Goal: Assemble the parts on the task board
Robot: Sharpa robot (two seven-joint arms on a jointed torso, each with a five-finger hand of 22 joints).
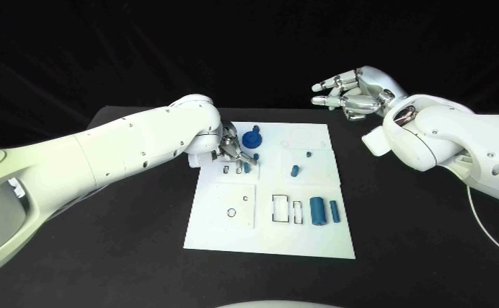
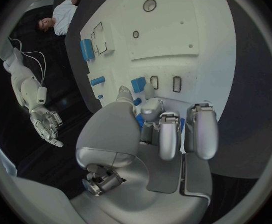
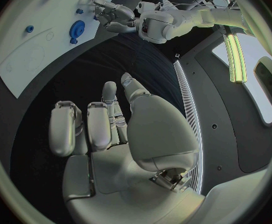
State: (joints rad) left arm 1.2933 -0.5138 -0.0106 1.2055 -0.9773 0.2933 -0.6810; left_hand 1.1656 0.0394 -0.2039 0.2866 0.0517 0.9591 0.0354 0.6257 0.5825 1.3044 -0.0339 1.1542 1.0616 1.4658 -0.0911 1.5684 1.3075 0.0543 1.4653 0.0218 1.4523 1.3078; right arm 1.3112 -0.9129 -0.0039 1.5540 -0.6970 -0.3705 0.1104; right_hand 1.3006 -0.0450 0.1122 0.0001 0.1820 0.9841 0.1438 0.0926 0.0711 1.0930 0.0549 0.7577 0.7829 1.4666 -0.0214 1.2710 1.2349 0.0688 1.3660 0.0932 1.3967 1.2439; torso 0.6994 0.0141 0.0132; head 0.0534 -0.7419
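Left hand: we see our left hand [image 1: 231, 147] low over the far left part of the task board [image 1: 272, 239], fingers curled down onto a small blue part [image 2: 139, 120] that it pinches at the fingertips; the left wrist view shows blue between the thumb and the fingers.
Right hand: our right hand [image 1: 355, 92] is raised beyond the board's far right corner, well apart from it, fingers loosely bent and apart, holding nothing.
Task board: white plate lying flat in the middle of the black table [image 1: 416, 229].
Round part: a blue disc-shaped piece [image 1: 252, 137] sits near the far edge, just beside our left fingers.
Cylinders: two blue cylinders [image 1: 318, 211] lie side by side in the near right area, next to a rectangular outline [image 1: 280, 208].
Small pieces: a short blue peg [image 1: 296, 172] lies mid-board, and a tiny blue one [image 1: 308, 154] sits farther back.
Slots: two narrow dark slots [image 2: 165, 83] show just ahead of our left fingers.
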